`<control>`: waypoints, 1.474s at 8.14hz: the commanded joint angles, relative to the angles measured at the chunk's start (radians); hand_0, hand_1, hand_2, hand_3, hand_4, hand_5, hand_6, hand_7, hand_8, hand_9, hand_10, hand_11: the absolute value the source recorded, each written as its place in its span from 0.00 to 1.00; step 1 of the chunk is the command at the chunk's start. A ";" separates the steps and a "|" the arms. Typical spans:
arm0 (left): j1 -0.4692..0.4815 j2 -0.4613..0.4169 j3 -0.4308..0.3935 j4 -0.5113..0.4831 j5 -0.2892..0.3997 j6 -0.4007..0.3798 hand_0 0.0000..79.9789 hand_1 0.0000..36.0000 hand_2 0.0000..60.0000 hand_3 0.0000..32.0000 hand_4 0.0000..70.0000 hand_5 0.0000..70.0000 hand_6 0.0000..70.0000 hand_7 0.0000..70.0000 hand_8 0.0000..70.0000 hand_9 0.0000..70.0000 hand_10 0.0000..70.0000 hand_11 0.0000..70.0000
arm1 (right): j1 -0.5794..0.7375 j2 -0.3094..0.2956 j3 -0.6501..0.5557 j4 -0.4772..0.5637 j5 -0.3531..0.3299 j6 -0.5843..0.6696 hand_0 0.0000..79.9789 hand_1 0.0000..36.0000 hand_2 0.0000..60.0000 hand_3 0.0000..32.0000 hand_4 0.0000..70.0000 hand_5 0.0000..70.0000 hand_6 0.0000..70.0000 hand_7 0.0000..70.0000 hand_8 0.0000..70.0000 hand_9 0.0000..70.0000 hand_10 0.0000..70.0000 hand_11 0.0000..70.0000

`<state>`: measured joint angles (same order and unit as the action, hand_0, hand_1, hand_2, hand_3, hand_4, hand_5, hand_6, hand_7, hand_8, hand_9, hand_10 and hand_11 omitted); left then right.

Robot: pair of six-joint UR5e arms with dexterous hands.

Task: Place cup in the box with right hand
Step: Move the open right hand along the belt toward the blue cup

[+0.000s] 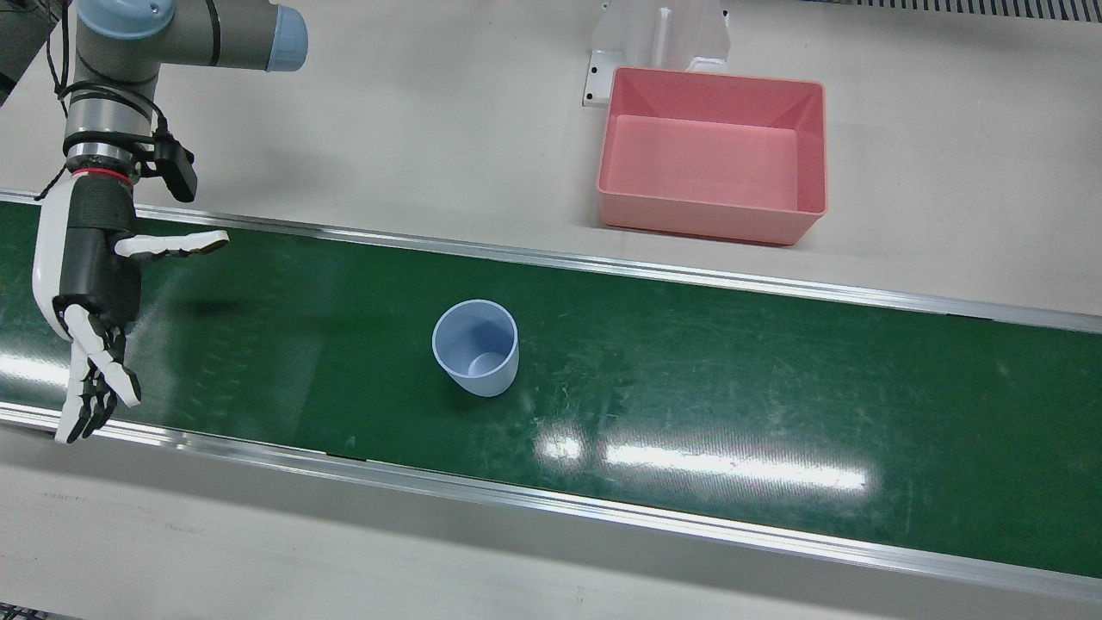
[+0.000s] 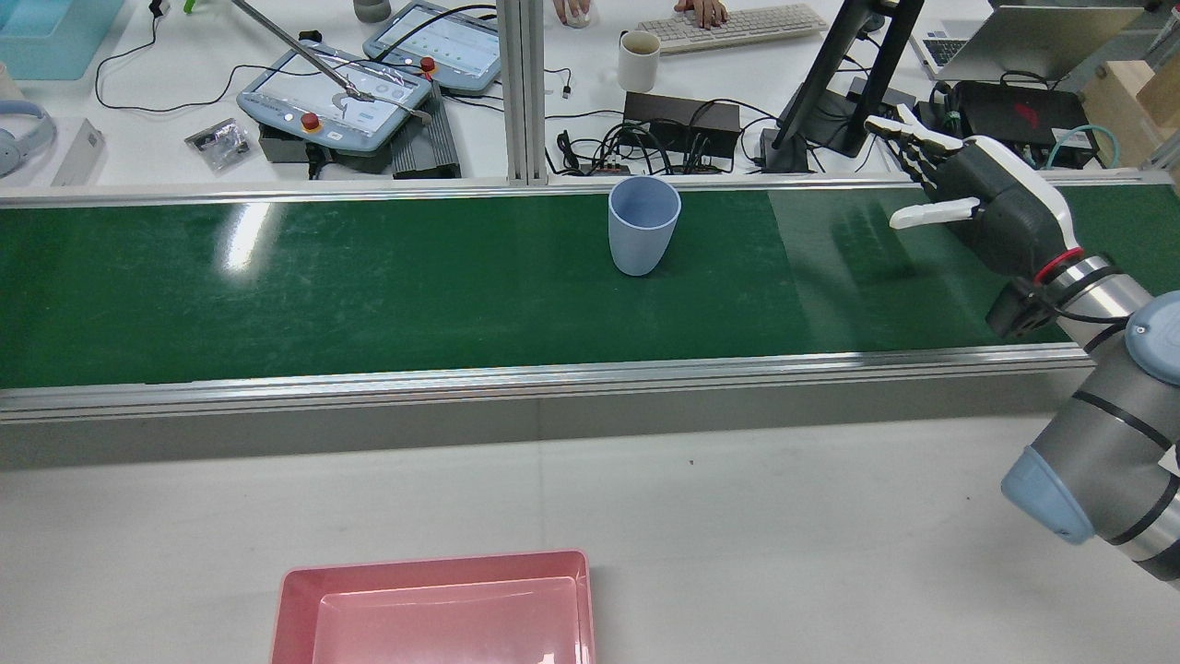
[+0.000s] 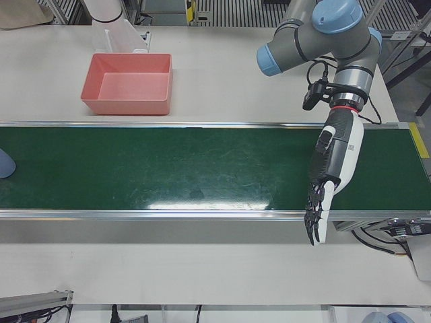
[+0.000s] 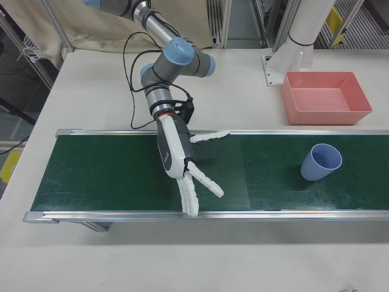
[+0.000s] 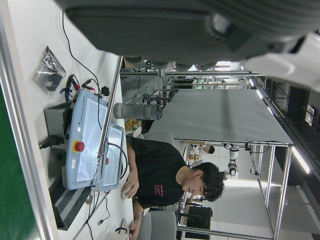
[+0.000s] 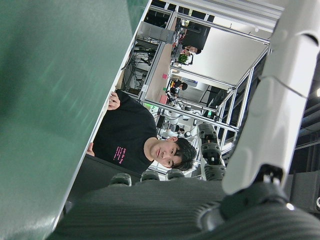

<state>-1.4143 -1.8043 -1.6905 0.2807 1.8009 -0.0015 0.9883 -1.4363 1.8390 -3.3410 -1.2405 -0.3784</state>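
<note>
**Desk:** Right hand (image 1: 86, 284), front view: what is it doing?

**Photographer:** Fingers spread, grasping nothing, above the green conveyor belt (image 1: 775, 387) at the view's left. The pale blue plastic cup (image 1: 475, 347) stands upright mid-belt, well apart from it; the pink rectangular plastic box (image 1: 715, 155) sits empty on the table beyond.

**Desk:** Rear view?

**Photographer:** Same hand (image 2: 991, 203) on the right, palm toward the cup (image 2: 643, 226), which stands near the belt's far rail.

**Desk:** Left-front?

**Photographer:** Left hand (image 3: 333, 171) hangs unclenched and empty over the belt.

**Desk:** Right-front?

**Photographer:** The cup (image 4: 321, 162) looks light, thin-walled and smooth: likely slippery and easily tipped. Wrapping the mid-wall seems safest.

**Desk:** Hand cameras?

**Photographer:** No cup in either.
</note>
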 commanded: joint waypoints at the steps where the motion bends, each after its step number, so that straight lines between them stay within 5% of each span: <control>1: 0.000 0.000 0.000 0.000 0.000 0.000 0.00 0.00 0.00 0.00 0.00 0.00 0.00 0.00 0.00 0.00 0.00 0.00 | -0.046 -0.001 0.019 0.000 0.047 0.001 0.66 0.48 0.00 0.14 0.00 0.08 0.00 0.00 0.00 0.00 0.00 0.00; 4: 0.000 0.000 0.000 -0.002 0.000 0.000 0.00 0.00 0.00 0.00 0.00 0.00 0.00 0.00 0.00 0.00 0.00 0.00 | -0.077 -0.003 0.022 0.000 0.133 -0.001 0.66 0.48 0.00 0.18 0.00 0.08 0.00 0.00 0.00 0.00 0.00 0.00; 9: 0.000 -0.001 0.000 0.000 0.000 0.000 0.00 0.00 0.00 0.00 0.00 0.00 0.00 0.00 0.00 0.00 0.00 0.00 | -0.114 0.000 0.020 0.000 0.133 -0.043 0.66 0.47 0.00 0.21 0.00 0.07 0.00 0.00 0.00 0.00 0.00 0.00; 12: 0.000 0.000 0.000 0.000 0.000 0.000 0.00 0.00 0.00 0.00 0.00 0.00 0.00 0.00 0.00 0.00 0.00 0.00 | -0.114 0.013 0.016 0.000 0.133 -0.054 0.65 0.47 0.00 0.09 0.00 0.07 0.00 0.00 0.00 0.00 0.00 0.00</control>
<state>-1.4143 -1.8046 -1.6905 0.2807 1.8009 -0.0016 0.8755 -1.4335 1.8582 -3.3410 -1.1076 -0.4237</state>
